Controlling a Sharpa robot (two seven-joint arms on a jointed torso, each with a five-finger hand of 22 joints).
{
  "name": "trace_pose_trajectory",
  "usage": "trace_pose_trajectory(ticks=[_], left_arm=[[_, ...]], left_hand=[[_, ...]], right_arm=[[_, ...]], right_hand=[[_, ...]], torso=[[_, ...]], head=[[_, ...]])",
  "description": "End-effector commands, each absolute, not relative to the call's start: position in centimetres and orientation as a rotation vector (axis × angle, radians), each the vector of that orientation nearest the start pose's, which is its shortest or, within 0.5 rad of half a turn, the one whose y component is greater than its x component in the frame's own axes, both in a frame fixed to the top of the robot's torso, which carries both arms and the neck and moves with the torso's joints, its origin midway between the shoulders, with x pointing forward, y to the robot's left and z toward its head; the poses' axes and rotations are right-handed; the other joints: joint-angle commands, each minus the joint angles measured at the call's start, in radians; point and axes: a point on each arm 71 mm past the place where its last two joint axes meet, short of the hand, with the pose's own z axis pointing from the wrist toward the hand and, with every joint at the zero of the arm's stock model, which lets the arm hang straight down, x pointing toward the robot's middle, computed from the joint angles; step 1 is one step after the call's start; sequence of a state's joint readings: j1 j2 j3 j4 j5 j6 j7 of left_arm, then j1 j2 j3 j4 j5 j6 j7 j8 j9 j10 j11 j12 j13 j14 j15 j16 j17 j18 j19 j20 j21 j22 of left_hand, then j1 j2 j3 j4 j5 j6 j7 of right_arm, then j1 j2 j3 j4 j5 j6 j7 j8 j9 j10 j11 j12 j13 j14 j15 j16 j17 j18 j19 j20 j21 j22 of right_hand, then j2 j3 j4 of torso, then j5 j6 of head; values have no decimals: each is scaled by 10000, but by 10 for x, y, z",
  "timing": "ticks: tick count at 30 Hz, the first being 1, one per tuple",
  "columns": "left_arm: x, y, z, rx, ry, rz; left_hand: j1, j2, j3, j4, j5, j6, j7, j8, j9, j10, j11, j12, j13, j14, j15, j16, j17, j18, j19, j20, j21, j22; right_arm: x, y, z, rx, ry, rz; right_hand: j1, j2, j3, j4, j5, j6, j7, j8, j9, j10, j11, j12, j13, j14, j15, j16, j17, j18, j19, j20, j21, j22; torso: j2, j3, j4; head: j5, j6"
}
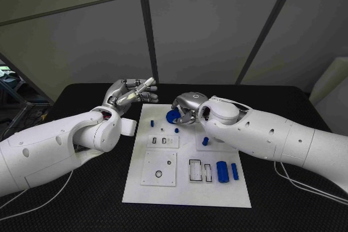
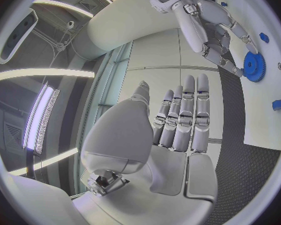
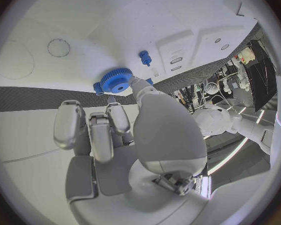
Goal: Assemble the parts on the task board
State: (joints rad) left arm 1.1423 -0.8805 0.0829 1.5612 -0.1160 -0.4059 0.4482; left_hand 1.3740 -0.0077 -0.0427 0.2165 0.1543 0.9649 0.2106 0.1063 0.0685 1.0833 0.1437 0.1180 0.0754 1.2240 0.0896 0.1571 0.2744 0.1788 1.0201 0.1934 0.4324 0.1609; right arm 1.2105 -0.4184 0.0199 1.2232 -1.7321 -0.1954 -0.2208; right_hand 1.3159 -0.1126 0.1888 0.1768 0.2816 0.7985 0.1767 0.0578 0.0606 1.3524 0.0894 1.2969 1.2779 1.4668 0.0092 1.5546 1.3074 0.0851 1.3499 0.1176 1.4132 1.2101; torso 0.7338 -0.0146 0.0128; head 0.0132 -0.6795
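Note:
The white task board lies in the middle of the black table. A blue gear sits at the board's far end, and my right hand pinches it at the rim. In the right wrist view the thumb tip meets the gear while the other fingers of that hand curl in behind it. My left hand is raised left of the board's far end, fingers straight and apart, holding nothing. From its wrist, the left hand faces the gear.
Small blue pegs stand on the board's middle. Two blue cylinders lie at its right side beside a slotted plate. Two more recessed plates sit on the left half.

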Motion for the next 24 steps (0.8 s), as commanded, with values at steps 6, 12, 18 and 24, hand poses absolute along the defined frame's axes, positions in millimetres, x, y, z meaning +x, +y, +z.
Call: trace_pose_trajectory(ticks=[6,12,18,24], left_arm=[[490,222,-150,-9972,12569,-15323],[490,223,-150,-9979,12571,-15309],[490,223,-150,-9987,12570,-15290],[490,224,-150,-9991,12560,-15265]], left_hand=[[0,115,-47,-27,-53,13,43,-69,0,17,82,-41,-11,-69,5,-53,9,32,-71,-3,-60,-9],[5,119,-51,-31,-53,13,44,-73,-1,17,83,-45,-12,-68,6,-60,15,33,-71,-3,-62,-11],[5,119,-51,-31,-53,13,44,-73,-1,17,83,-45,-12,-68,6,-60,15,33,-71,-3,-62,-11],[5,119,-51,-31,-53,13,44,-73,-1,17,83,-45,-12,-68,6,-60,15,33,-71,-3,-62,-11]], right_arm=[[530,-63,-178,-4122,16512,5153],[531,-65,-179,-4002,16734,5100],[532,-70,-181,-3847,17035,4984],[532,-78,-179,-3579,16877,5022]], right_hand=[[-417,90,-139,255,54,417,11,71,73,-83,16,-38,25,965,74,20,2318,-112,-2,71,-49,-19],[-680,194,-208,444,112,602,11,96,94,-44,22,23,87,970,83,29,2339,-115,8,83,-43,-1],[-1007,346,-270,670,290,710,3,100,100,26,18,123,186,979,80,47,2377,-123,38,82,-21,46],[-1178,415,-301,796,467,754,8,101,100,79,23,195,260,986,84,59,2405,-137,81,84,11,115]], torso=[[2,4,-9],[-3,2,-1],[0,1,-8],[-1,9,-22]], head=[[1,3],[-2,18],[16,9],[20,5]])
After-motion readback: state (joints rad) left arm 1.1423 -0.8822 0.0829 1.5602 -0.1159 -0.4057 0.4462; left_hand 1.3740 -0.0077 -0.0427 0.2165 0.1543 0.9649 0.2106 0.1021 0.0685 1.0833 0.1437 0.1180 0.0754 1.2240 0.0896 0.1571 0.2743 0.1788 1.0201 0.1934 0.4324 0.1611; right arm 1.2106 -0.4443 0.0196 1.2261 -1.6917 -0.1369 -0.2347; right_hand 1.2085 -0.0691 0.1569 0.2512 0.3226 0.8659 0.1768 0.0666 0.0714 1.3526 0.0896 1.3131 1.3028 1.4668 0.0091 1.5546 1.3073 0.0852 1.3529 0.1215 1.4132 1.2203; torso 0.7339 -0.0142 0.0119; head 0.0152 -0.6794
